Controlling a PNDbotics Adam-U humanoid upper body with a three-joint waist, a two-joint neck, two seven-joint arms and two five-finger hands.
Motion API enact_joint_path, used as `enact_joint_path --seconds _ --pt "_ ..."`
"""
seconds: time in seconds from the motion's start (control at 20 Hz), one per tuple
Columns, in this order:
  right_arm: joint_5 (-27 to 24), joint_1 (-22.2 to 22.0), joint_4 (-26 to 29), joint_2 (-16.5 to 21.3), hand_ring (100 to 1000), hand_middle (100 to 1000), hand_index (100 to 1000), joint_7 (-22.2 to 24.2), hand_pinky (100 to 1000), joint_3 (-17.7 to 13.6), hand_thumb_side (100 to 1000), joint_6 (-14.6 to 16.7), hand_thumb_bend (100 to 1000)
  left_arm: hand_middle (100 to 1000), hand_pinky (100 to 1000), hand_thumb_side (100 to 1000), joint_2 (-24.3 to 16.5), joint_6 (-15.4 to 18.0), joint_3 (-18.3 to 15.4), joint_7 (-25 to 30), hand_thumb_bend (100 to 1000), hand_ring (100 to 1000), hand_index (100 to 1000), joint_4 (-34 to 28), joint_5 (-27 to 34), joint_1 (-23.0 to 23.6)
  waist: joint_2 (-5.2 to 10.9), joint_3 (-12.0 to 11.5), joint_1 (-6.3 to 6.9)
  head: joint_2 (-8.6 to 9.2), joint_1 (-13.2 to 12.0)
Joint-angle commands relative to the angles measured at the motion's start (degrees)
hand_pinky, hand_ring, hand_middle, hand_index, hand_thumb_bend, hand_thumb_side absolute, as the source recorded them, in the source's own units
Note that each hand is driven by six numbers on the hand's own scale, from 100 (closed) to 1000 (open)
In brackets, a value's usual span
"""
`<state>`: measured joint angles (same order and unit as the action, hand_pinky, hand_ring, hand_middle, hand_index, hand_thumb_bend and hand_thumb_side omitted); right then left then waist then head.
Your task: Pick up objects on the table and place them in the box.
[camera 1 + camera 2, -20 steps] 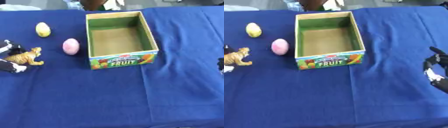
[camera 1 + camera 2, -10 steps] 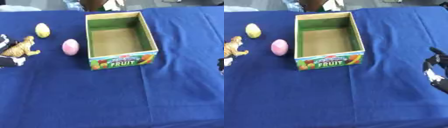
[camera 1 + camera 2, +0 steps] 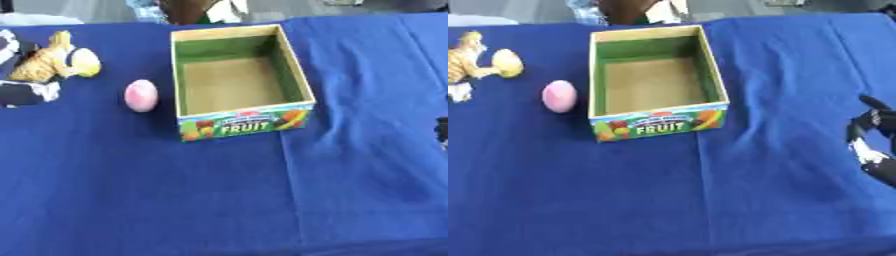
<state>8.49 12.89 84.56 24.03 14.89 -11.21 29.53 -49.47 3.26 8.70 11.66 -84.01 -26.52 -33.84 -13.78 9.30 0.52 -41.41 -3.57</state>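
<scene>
The tiger (image 3: 42,64), clamped in the left hand (image 3: 22,90), is lifting higher than a second ago, heading for the empty box (image 3: 297,75); the right hand (image 3: 872,145) is idling, relaxed, by the table edge

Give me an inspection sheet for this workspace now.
Surface: blue cloth-covered table.
Job's things: open cardboard fruit box, nothing seen inside; pink egg on the cloth left of it; yellow egg further left; orange toy tiger lifted in the left hand.
Clutter: nothing seen.
Hands: left hand curled round the tiger; right hand at the right edge, holding nothing.
Cables: nothing seen.
Surroundings: blurred shapes beyond the far edge.
</scene>
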Motion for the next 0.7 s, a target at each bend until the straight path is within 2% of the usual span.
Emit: enact_joint_path --seconds 0.05,0.3,0.7 --pt "-0.30 1.14 1.56 1.69 1000 490 459 0.80 778 0.49 479 0.25 100 130 523 256 -1.33 0.89 1.08 1.14 100 301 433 -1.44 -0.52 -4.07 1.01 0.87 0.10 0.77 -0.92" --pt "-0.78 2.98 1.83 1.38 1000 490 459 2.75 778 2.48 478 0.71 100 138 529 255 2.45 2.93 4.14 2.86 100 314 439 -0.52 -2.17 -10.35 0.45 4.40 0.75 1.37 -2.95" --pt "-1.97 6.63 2.16 0.01 1000 489 458 6.76 778 5.91 490 1.23 100 173 538 256 8.74 5.62 7.48 3.73 100 354 468 3.91 -6.07 -15.52 -0.66 9.92 1.76 2.79 -6.19"
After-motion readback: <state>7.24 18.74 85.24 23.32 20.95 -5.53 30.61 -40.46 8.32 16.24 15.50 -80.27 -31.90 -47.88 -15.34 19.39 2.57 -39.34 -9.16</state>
